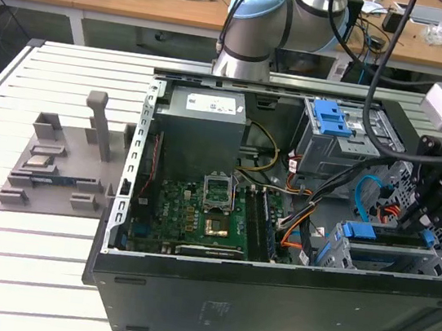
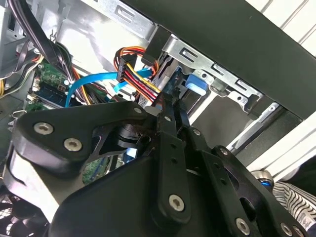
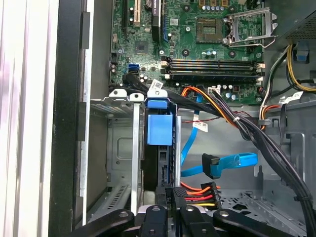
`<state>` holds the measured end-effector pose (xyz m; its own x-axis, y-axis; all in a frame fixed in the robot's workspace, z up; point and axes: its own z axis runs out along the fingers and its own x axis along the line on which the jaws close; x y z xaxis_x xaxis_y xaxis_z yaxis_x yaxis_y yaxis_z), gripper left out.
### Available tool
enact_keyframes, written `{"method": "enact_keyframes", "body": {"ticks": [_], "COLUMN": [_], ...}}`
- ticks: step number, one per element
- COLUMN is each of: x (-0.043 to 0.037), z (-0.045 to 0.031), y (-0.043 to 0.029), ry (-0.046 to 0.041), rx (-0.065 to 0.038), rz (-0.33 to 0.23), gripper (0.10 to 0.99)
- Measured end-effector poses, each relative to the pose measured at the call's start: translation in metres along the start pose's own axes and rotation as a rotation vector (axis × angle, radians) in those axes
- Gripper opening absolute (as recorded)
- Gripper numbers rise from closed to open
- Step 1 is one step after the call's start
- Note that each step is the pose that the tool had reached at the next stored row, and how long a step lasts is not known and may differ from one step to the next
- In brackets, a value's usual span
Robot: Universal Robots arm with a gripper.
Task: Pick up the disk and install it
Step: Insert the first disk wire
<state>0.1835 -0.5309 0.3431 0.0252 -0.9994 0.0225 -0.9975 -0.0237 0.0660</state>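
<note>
The disk (image 3: 159, 129), edge-on with its blue carrier strip up, stands in the grey drive cage (image 3: 121, 148) beside the motherboard (image 3: 197, 44), the gripper (image 3: 167, 210) apparently clamped on its end; likely heavy, rigid, shock-sensitive, best held by carrier edges.
</note>
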Motion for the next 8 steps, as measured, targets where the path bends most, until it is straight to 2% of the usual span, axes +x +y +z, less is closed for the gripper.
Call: {"method": "enact_keyframes", "body": {"ticks": [2,6,8], "x": [0.0007,0.0007,0.0007], "z": [0.0000,0.0008,0.0011], "y": [0.0000,0.0000,0.0000], "ry": [-0.0010,-0.0122,-0.0149], "rx": [0.000,0.000,0.000], "rz": [0.000,-0.001,-0.001], "gripper": [0.165,0.165,0.165]}}
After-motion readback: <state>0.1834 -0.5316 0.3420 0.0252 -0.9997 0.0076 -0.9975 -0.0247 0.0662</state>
